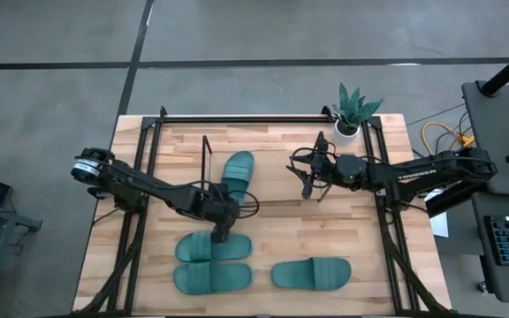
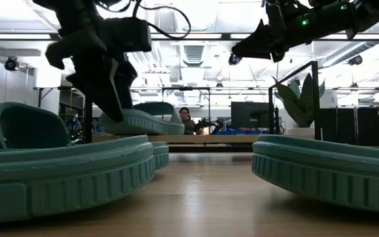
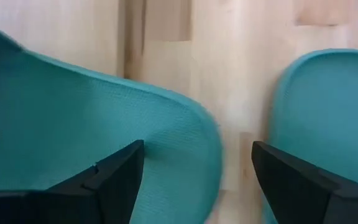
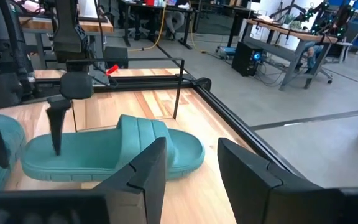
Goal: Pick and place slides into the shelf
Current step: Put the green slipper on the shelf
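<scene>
Here my left gripper (image 1: 221,235), jaws spread, straddles a slide's (image 1: 212,247) edge near the table's front; I judge a shallow bite could slip.

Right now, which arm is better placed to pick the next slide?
Left. The left gripper hangs with jaws open directly over the nearest slide, while the right gripper hovers above bare table, away from any slide.

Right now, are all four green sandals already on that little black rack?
No: one slide lies in the shelf, while three slides lie on the table.
</scene>
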Tool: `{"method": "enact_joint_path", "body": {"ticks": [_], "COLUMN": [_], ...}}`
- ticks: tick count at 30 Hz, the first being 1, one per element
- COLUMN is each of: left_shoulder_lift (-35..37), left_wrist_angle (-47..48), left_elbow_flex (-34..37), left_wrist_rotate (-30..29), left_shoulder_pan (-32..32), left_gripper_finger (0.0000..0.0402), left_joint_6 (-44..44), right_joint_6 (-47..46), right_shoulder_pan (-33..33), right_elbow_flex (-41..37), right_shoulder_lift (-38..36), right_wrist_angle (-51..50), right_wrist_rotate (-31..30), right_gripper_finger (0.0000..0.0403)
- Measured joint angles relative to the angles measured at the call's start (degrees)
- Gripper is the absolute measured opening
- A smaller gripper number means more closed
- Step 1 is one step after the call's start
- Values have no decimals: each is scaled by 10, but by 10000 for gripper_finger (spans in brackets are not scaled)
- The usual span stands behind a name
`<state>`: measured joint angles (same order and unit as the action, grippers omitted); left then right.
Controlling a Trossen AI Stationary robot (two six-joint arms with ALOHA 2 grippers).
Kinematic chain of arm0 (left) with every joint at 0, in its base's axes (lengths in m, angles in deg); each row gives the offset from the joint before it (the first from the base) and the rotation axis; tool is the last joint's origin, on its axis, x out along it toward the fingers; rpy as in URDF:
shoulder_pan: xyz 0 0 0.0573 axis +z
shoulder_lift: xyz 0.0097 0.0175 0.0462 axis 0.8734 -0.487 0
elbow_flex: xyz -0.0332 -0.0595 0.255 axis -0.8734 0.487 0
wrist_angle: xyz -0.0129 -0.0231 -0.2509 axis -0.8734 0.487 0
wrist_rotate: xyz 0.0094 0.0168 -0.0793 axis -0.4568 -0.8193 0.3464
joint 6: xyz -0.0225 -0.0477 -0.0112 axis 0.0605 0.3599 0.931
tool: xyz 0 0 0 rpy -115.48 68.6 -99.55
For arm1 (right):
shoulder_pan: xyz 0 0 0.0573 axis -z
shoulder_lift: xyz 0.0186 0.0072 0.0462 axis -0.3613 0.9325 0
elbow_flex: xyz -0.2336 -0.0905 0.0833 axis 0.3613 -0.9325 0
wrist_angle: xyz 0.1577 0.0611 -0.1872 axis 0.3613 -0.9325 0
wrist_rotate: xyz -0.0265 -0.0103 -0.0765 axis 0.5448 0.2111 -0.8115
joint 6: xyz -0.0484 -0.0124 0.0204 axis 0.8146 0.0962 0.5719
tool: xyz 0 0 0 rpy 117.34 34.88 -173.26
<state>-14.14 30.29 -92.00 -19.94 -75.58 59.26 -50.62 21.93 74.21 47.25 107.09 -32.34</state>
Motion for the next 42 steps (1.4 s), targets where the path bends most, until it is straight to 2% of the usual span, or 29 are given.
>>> {"method": "enact_joint_path", "body": {"ticks": [4,10,14,15,17,21,23,30,35,42], "left_shoulder_lift": [11,44,75,82,94,107,107,53,-6,-28], "left_wrist_angle": [6,14,17,17,13,11,8,-30,-27,-29], "left_elbow_flex": [0,-10,-10,-10,-10,-13,-13,-13,-19,-34], "left_wrist_rotate": [7,61,60,47,-16,-237,-287,-329,-422,-376], "left_shoulder_pan": [0,-1,-1,-1,-2,-1,0,1,2,32], "left_gripper_finger": [279,279,279,279,279,279,279,279,279,279], "left_joint_6": [1,14,15,13,11,-32,-68,-183,-215,-227], "right_joint_6": [0,0,0,0,0,0,0,9,9,9], "right_shoulder_pan": [0,0,0,0,0,0,0,0,0,0], "right_elbow_flex": [0,0,0,0,0,0,0,0,-1,-2], "right_shoulder_lift": [0,0,0,0,0,0,0,0,0,0], "right_wrist_angle": [-3,-3,-3,-3,-3,-3,-3,-7,-13,-17], "right_wrist_rotate": [0,0,0,0,0,0,0,0,0,0], "right_gripper_finger": [135,135,132,132,134,138,139,132,128,133]}}
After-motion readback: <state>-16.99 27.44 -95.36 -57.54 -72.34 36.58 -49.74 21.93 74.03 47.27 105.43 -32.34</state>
